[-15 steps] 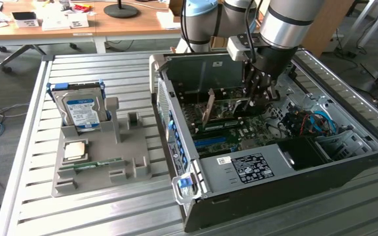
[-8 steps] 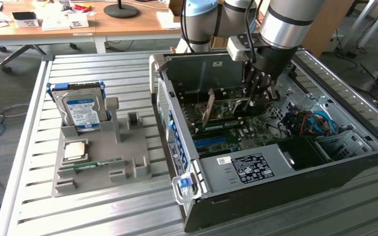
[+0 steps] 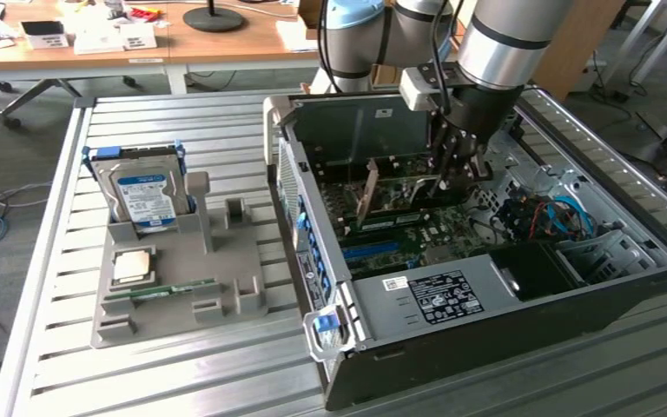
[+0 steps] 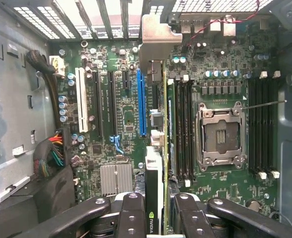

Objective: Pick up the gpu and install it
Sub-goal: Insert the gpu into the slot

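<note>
My gripper [image 3: 455, 174] reaches down into the open computer case [image 3: 485, 321] and is shut on the gpu [image 3: 406, 193]. The card stands on edge over the green motherboard [image 3: 444, 230]. In the wrist view the gpu [image 4: 155, 163] appears edge-on between my black fingers [image 4: 133, 213], with the gripper [image 4: 156, 210] clamped around its cooler side. Its silver end bracket [image 4: 156, 37] stands clear of the case's rear slot openings. The card's green edge runs just beside the blue slot [image 4: 141, 101]. Whether the card is seated in a slot I cannot tell.
On the exterior view's left a grey holder [image 3: 177, 295] carries a hard drive [image 3: 142, 195], a processor chip [image 3: 135, 265] and a memory stick [image 3: 171, 289]. The case walls, a cable bundle [image 4: 49, 153], memory slots and the processor socket [image 4: 221, 134] crowd the card.
</note>
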`<state>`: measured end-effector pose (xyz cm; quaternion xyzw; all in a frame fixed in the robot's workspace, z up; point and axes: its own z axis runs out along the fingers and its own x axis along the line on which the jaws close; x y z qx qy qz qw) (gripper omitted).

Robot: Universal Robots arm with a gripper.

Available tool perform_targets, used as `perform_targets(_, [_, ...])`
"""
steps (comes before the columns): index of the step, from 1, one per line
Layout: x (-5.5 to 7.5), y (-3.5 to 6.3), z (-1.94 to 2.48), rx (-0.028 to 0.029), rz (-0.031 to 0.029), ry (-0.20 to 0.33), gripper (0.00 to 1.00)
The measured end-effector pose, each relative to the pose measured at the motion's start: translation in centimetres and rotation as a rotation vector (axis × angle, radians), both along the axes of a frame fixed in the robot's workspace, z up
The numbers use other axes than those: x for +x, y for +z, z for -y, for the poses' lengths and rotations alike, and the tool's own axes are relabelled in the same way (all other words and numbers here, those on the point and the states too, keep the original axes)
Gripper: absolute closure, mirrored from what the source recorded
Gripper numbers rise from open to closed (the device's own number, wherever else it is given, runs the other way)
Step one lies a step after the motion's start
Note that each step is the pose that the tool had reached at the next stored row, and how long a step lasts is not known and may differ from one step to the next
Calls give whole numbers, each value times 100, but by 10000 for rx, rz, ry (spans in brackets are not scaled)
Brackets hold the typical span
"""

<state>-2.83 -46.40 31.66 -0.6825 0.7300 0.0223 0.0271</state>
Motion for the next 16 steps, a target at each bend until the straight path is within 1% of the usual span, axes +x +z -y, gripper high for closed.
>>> perform_targets(3, [0,-10,0,6,2,0,73])
perform_targets(10, [0,-74,0,3,1,1,73])
perform_targets(14, [-2,-79,1,1,1,0,73])
perform_targets(16, [-5,-80,16,3,1,0,73])
